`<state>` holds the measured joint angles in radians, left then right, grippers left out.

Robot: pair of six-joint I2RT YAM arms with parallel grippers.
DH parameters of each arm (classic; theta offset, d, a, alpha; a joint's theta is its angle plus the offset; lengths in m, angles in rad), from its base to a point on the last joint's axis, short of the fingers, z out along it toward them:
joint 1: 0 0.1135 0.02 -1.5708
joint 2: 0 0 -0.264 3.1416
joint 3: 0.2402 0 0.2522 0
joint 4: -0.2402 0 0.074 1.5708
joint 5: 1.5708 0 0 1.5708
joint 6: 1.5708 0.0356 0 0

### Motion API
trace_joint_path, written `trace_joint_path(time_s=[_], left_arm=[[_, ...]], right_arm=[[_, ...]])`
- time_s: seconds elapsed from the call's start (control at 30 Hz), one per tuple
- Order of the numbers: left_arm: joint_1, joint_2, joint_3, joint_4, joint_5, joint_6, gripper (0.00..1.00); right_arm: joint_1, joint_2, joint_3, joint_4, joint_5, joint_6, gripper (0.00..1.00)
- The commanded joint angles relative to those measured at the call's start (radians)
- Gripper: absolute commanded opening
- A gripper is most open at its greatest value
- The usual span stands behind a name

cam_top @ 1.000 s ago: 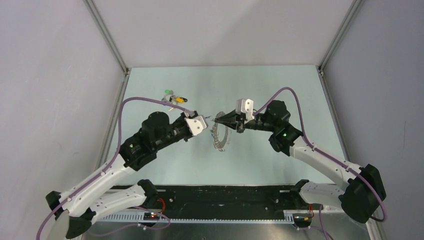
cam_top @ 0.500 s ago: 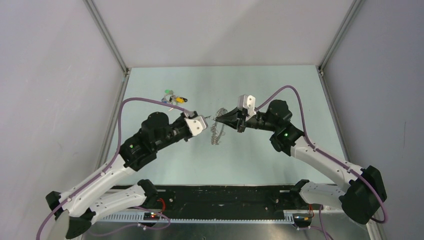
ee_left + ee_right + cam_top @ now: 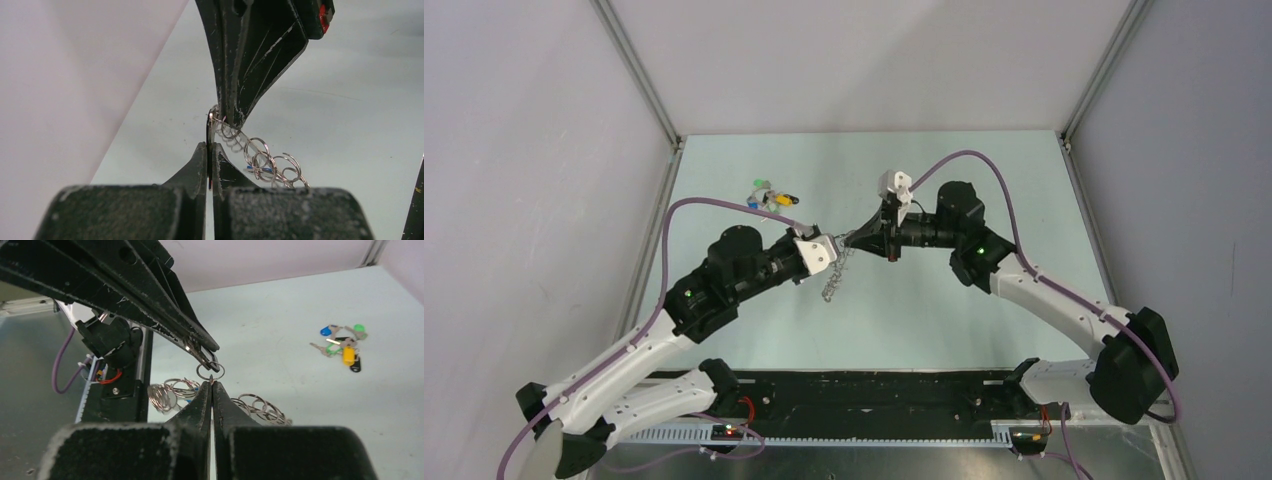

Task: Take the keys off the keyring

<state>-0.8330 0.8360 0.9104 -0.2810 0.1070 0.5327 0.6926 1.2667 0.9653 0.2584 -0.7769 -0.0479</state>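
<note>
Clamped shut, the left end effector (image 3: 209,150) pinches the thin edge of the keyring (image 3: 265,165), while the right end effector (image 3: 212,386), its jaws likewise pressed together, nips a single small wire loop on the ring's frilled rim. Over the past second the right arm has edged slightly leftward, the two tips still all but touching, and the keyring, held between them above the desk (image 3: 944,320), has shifted left to dangle below the left tip. That puts both arms on the ring at one spot, seemingly set to work a loop apart, though no key appears to have come off yet. Both wrist views catch what looks to be the blue key (image 3: 253,168), a sliver of colour among the loops. The right wrist view alone makes plain the one loop caught at the tip, and the overhead view resolves neither. A black key can be made out in the far cluster. Well beyond, near the desk's far side, lies a separate cluster of coloured keys (image 3: 342,342).
</note>
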Motion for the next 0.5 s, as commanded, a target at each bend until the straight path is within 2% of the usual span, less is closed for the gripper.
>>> trace_joint_path(time_s=[0.0,0.2,0.47], left_arm=[[0.004,-0.014,0.003,0.057,0.01,0.023,0.0],[0.005,-0.02,0.001,0.061,0.005,0.023,0.0],[0.003,-0.017,-0.001,0.063,0.02,0.025,0.0]], right_arm=[[-0.003,0.033,0.061,-0.021,-0.018,0.137,0.0],[-0.049,0.036,0.061,0.023,0.109,0.376,0.0],[-0.035,-0.013,0.028,0.043,0.457,0.551,0.0]])
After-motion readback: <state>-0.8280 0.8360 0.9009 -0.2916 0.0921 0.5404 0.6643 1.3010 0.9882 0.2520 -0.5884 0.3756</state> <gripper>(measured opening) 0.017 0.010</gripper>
